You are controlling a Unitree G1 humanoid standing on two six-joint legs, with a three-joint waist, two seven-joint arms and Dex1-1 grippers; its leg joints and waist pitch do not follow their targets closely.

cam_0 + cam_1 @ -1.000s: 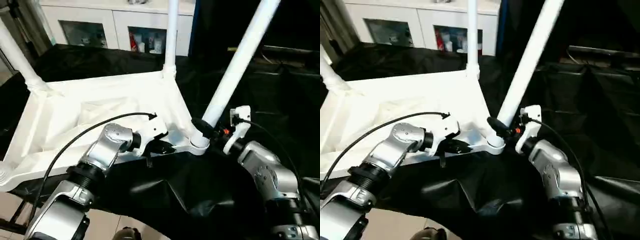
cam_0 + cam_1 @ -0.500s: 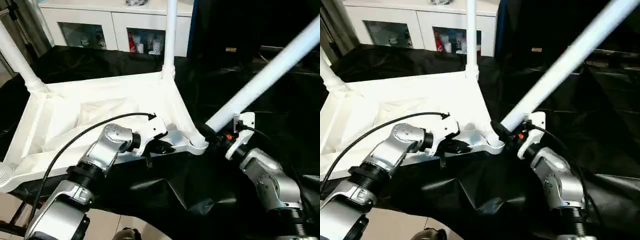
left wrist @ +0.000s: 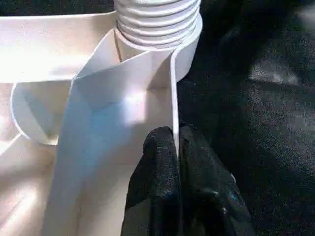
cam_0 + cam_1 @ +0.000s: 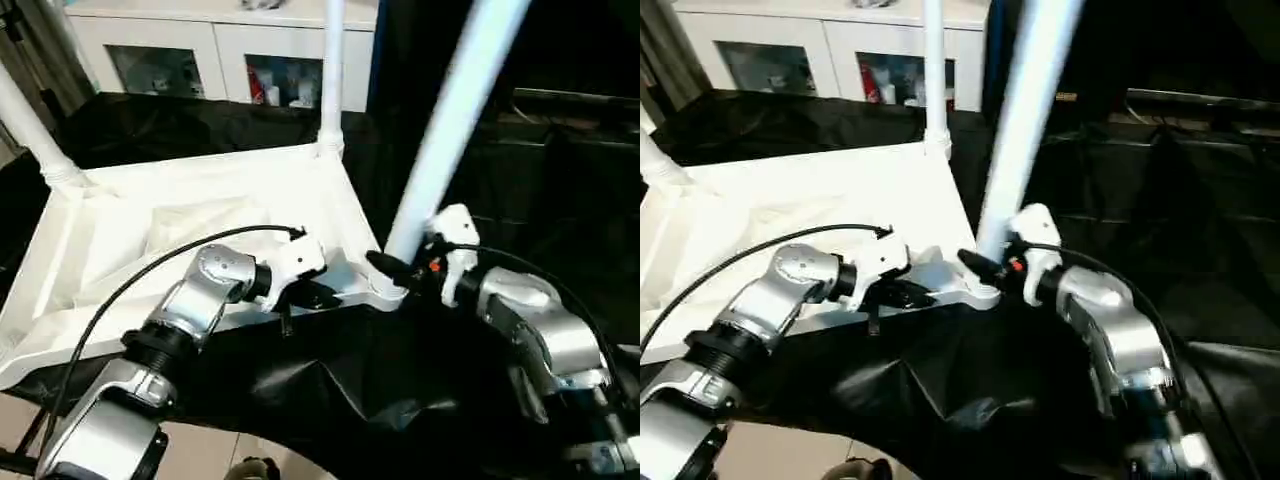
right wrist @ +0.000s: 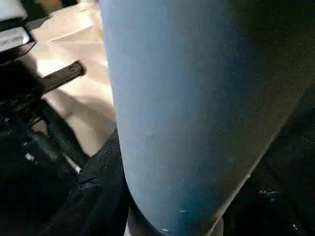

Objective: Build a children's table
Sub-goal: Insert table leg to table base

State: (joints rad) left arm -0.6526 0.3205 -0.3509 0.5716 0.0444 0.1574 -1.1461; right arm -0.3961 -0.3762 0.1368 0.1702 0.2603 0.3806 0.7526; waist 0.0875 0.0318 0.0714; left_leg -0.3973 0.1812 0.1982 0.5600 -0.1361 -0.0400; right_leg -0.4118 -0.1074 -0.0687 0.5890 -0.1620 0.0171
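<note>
So there's a work table (image 4: 160, 125) draped in wrinkly black cloth (image 4: 330, 385) filling most of the frame, and the white tabletop (image 4: 200, 210) lies flipped underside-up right on it, centre-left.

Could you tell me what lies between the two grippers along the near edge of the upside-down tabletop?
In the left eye view, the tabletop's near corner socket sits between the left gripper and the right gripper, with the leg rising from it.

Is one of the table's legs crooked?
Yes. The leg at the near corner socket, gripped by the right end effector, leans sideways, while the far leg stands straight up. The left end effector pinches the tabletop rim.
</note>
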